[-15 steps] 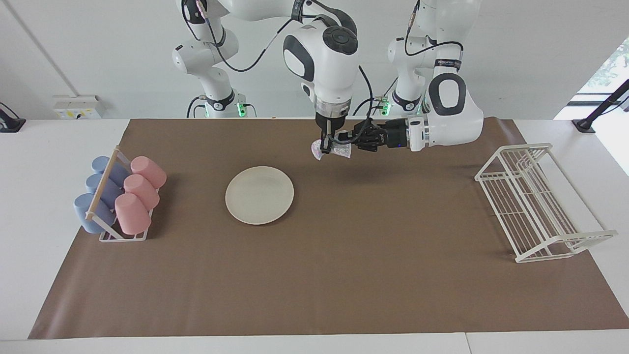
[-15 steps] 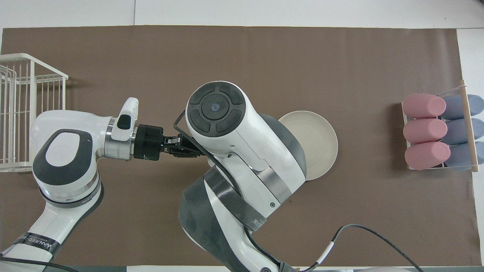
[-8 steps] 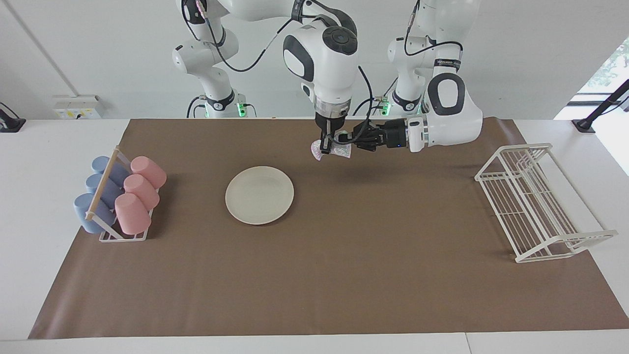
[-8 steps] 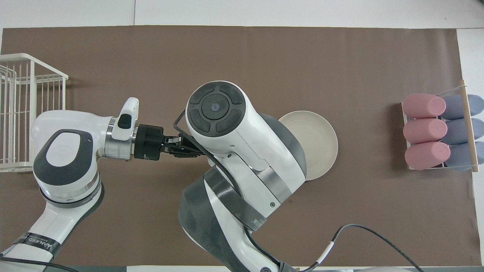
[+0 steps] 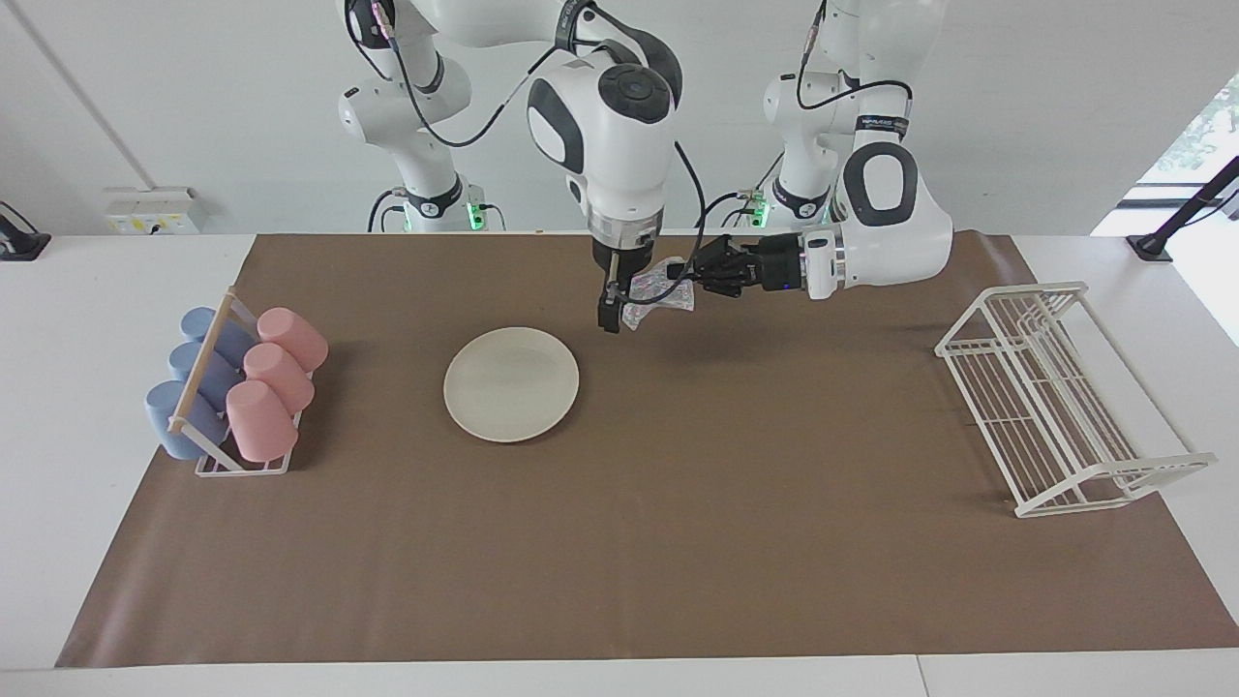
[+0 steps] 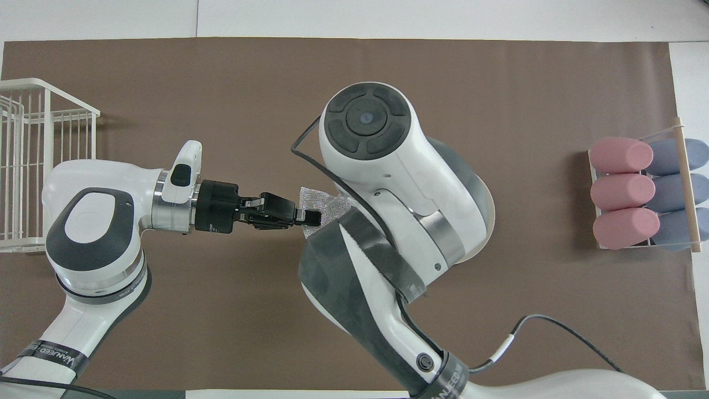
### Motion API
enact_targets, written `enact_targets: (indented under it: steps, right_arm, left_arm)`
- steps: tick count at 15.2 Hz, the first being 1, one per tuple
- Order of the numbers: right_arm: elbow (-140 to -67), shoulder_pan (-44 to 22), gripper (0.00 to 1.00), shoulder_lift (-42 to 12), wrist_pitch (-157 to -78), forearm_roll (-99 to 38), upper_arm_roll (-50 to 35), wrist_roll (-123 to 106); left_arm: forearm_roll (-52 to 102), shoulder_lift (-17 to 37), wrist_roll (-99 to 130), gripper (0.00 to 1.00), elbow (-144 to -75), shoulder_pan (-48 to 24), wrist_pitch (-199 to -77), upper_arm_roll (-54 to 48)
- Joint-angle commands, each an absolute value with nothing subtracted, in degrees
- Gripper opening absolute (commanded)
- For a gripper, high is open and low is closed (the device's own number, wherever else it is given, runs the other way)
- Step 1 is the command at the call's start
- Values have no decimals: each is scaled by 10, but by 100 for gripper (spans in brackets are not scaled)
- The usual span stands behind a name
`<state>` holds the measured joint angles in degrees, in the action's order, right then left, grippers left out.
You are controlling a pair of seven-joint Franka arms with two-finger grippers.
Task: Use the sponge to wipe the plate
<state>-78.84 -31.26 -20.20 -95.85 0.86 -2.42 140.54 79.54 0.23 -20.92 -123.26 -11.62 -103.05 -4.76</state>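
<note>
Facing view: plate (image 5: 511, 384) lies on the desk (image 5: 678, 532) at mid-frame. Upper centre, the left tool (image 5: 681, 278) clenches the sponge (image 5: 666, 290) aloft. The right tool (image 5: 610, 315) hangs beside it, grip unreadable. Carry your sponge away from the plate. Overhead, the right arm hides most of the plate.

White wall (image 5: 194, 97), wall socket box (image 5: 150, 210). White table (image 5: 97, 581), brown mat (image 5: 619, 542) on top. Daylit window (image 5: 1195, 136) at the left arm's end.
</note>
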Motion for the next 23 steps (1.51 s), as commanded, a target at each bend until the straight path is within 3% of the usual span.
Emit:
enact_targets:
  steps: [1, 7, 11, 17, 23]
  right_arm:
    - [-821, -277, 100, -176, -955, 23, -28, 1350]
    - [-860, -109, 100, -147, -952, 25, -28, 1101]
    - [-861, -41, 100, -119, -947, 25, -28, 887]
    - [-859, -11, 100, -90, -934, 26, -20, 532]
    - [-855, -2, 100, -68, -887, 37, -19, 305]
  left_arm:
    - [774, 4, -193, 0, -1221, -97, -1013, -42]
    - [626, 9, -78, 0, -1151, -52, -1011, -41]
    - [461, 11, 82, 0, -1068, -52, -1010, -41]
    - [210, 13, 178, 0, -972, -54, -930, -40]
    - [-51, 18, 178, 0, -926, -62, -846, -45]
